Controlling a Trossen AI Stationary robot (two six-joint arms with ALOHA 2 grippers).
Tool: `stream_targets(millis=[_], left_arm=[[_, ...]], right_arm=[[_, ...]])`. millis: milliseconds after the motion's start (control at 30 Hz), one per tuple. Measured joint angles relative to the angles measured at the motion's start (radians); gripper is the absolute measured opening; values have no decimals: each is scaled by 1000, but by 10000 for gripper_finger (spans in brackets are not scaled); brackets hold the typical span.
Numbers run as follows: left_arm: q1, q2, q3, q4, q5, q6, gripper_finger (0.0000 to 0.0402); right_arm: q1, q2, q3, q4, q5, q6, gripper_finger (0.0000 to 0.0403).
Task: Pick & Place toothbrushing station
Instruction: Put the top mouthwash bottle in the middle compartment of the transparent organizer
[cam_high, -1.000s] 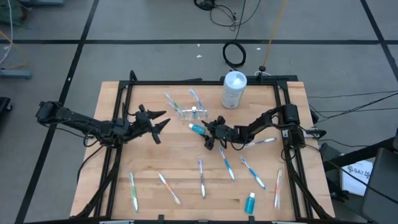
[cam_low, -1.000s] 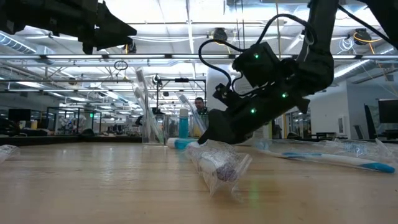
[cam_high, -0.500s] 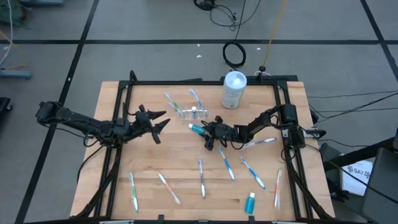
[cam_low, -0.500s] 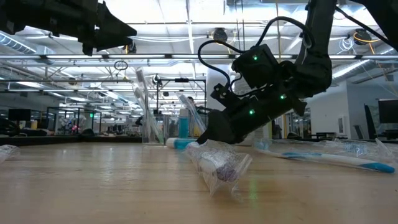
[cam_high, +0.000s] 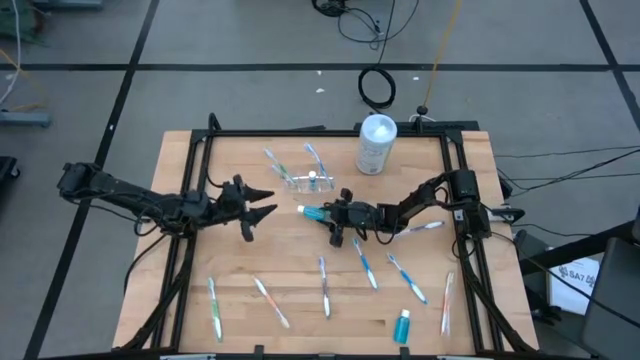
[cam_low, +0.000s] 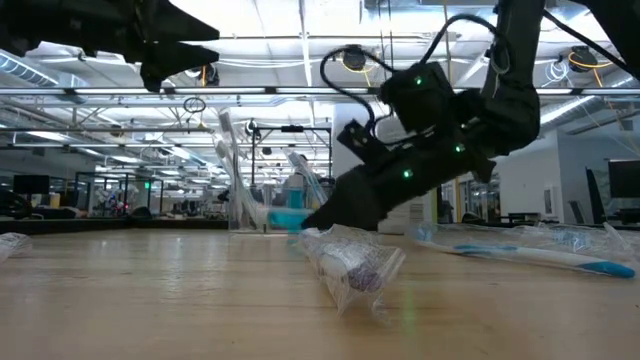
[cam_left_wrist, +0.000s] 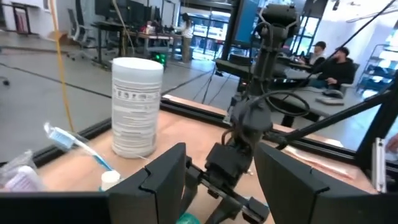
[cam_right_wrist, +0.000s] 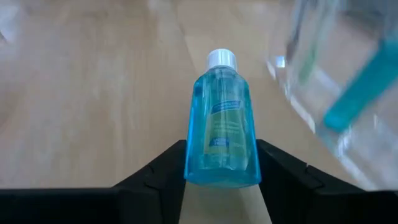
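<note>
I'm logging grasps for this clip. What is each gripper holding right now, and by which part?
The right gripper holds the small blue white-capped bottle by its base end, cap pointing away. The left gripper is open and holds nothing.

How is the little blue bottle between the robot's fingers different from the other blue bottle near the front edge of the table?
The blue bottle in the fingers is clamped by the right gripper mid-table, cap pointing away from the arm. The other blue bottle lies untouched at the table's front edge, among toothbrushes, with no gripper near it. Both look like small clear-blue bottles of similar size; the held one plainly has a white cap.
</note>
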Motion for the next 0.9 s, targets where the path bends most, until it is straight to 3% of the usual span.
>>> stream_targets(millis=[267,500,633,900], left_arm=[[-2,0,0,-59,17,-216,198],[-2,0,0,-197,57,-451,198],[-2,0,0,-277,49,-529,198],[-2,96,0,-231,55,-559,198]], right_arm=[[61,-1,1,195,17,-340,164],[154,-39,18,232,157,-768,164],[174,-54,54,236,226,-846,164],[165,-57,121,146,221,-821,164]])
